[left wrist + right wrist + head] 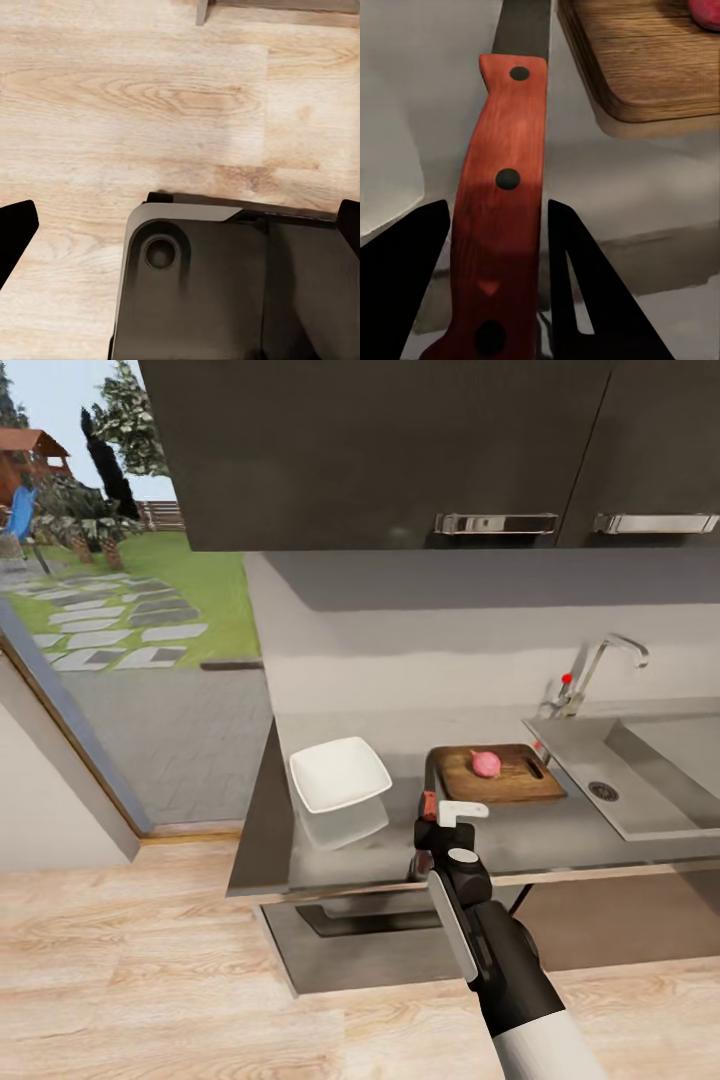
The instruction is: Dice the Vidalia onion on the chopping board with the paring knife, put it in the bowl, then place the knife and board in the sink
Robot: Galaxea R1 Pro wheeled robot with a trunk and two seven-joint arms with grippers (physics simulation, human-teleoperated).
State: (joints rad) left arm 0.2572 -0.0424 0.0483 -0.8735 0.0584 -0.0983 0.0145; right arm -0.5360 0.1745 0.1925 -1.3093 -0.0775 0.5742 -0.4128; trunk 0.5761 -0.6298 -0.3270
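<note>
Red wooden knife (499, 195) handle: rigid, light, slick; best taken mid-handle. Right gripper (499, 277) fingers flank it, narrow, holding it. Left gripper (180, 232) spread wide, empty.

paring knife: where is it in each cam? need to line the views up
Head view: paring knife is held above the countertop beside the chopping board's near-left corner, at the right gripper.
Right wrist view: its reddish handle runs up between the two black fingers, blade beyond.
Left wrist view: wood floor and robot base.
Shared landmark: chopping board.
</note>
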